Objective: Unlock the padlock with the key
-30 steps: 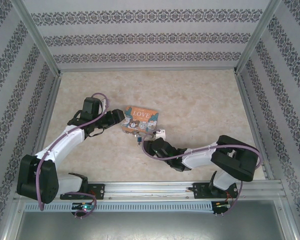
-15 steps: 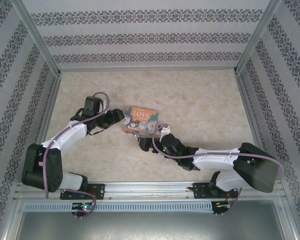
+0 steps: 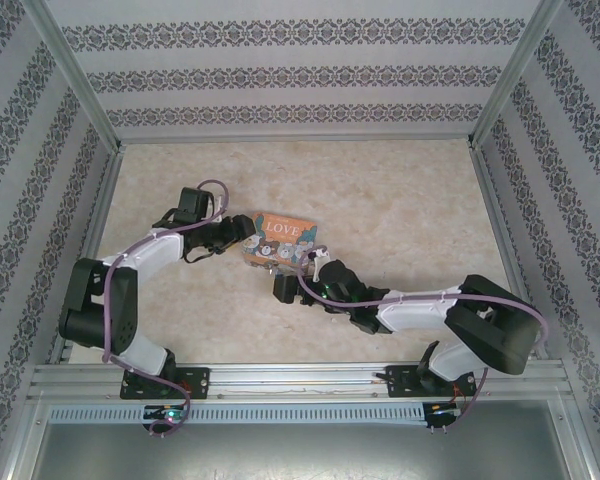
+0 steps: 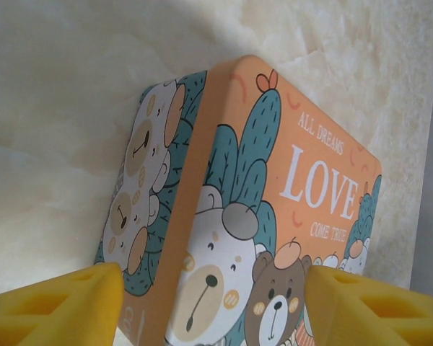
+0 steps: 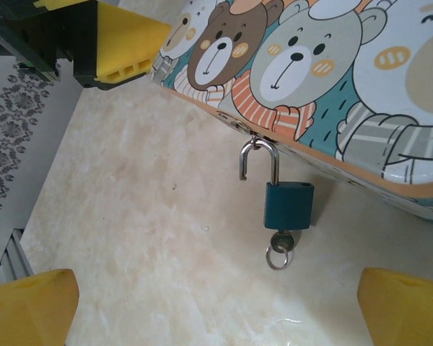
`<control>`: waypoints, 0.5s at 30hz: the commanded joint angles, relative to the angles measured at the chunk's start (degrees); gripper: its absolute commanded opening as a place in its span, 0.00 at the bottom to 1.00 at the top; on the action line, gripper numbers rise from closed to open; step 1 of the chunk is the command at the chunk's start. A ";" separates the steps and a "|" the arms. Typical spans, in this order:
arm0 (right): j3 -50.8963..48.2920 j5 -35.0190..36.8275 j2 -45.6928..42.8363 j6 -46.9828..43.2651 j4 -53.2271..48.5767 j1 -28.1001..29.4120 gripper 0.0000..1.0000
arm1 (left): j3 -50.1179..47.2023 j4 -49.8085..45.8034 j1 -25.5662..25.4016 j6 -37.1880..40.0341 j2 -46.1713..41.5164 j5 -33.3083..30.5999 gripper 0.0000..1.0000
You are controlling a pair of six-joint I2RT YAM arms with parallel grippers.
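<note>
The teal padlock (image 5: 289, 204) hangs from the hasp on the front of the colourful LOVE tin (image 5: 325, 79), and its silvery shackle (image 5: 258, 158) stands sprung open on one side. The small dark key (image 5: 281, 241) sits in the keyhole underneath, with its ring (image 5: 277, 257) dangling. My right gripper (image 5: 216, 317) is open wide just in front of the padlock, yellow fingertips (image 5: 29, 306) far apart and nothing between them. My left gripper (image 4: 213, 303) is closing on the left end of the tin (image 4: 274, 187), a yellow pad (image 4: 58, 306) on either side.
The tin (image 3: 285, 235) lies mid-table with the left gripper (image 3: 242, 232) at its left end and the right gripper (image 3: 285, 290) just in front of it. Patterned walls and metal posts (image 3: 80, 80) enclose the table. Bare marbled tabletop (image 3: 400, 200) stretches behind and to the right.
The right gripper has opened wide and let go of the key, which stays in the padlock. The right arm has risen a little. The left arm's elbow has drawn in; its gripper is still open.
</note>
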 commanded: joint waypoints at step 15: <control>5.33 -5.48 6.47 -5.63 5.15 -7.76 0.98 | -2.03 -0.04 0.40 0.37 3.67 3.59 0.59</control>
